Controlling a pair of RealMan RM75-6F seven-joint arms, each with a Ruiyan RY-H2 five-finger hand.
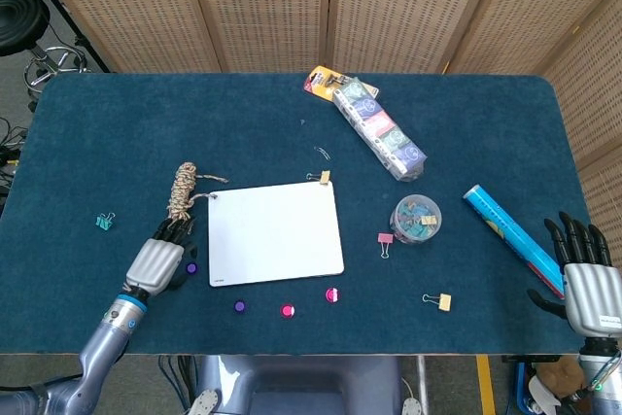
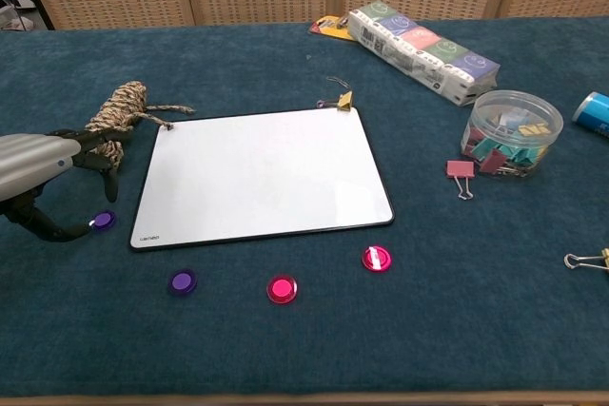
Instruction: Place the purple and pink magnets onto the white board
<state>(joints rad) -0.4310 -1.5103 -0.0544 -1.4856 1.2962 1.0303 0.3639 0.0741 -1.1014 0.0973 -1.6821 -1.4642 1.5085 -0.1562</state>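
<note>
**Four magnets off the board, left hand at the nearest purple one**

Nearest to us, along the front of the table (image 2: 285, 358), we see three magnets in a loose row: a purple magnet (image 2: 182, 282), a pink magnet (image 2: 282, 289) beside it, and a second pink magnet (image 2: 377, 259) lying just off the white board's (image 2: 262, 173) front right corner. None of them touches the board.

A little further in, at the left, our left hand (image 1: 155, 264) reaches over another purple magnet (image 2: 102, 221), which sits just beside the board's left edge. The fingers curl down around it, with the thumb close to it in the chest view, but we cannot tell whether they are pinching it or only hovering. Our right hand (image 1: 583, 279) hovers above the right edge of the table, fingers spread, holding nothing.

We judge these magnets to be small, hard, light discs with glossy tops, so likely slippery under the fingertips. The rim looks like the best place to take hold, thumb against one side and a finger opposite. They may snap onto the board once close.

Beyond the board lie a coil of rope (image 2: 119, 111), a yellow clip (image 2: 343, 100) at the board's far corner, a tub of clips (image 2: 511, 132) and a long wrapped pack (image 2: 423, 40).
</note>
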